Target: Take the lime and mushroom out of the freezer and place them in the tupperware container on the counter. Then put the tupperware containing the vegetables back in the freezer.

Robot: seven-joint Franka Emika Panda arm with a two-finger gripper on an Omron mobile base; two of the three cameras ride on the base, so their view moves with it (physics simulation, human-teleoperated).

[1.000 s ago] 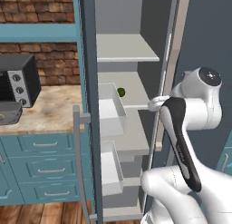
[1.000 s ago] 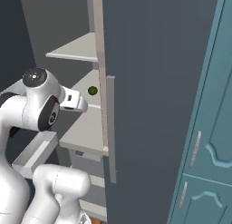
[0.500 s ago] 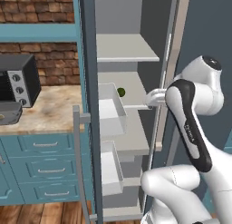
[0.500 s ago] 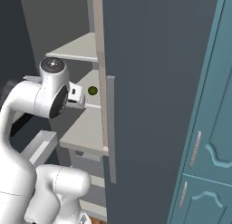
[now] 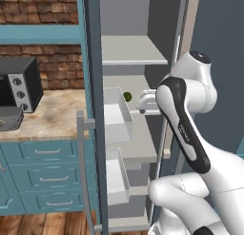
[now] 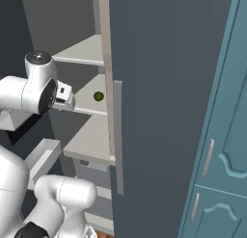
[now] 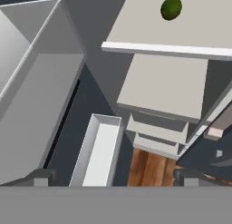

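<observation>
Nothing is moved yet: the lime is left on its freezer shelf, and the jaws are seen open and empty.

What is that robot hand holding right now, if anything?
Nothing. The gripper is open and empty at the shelf's front, and the lime lies alone on the freezer shelf, apart from it.

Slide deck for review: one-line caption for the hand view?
Hand camera looks down the open freezer: lime alone on a pale shelf, white door bins at left.
</observation>
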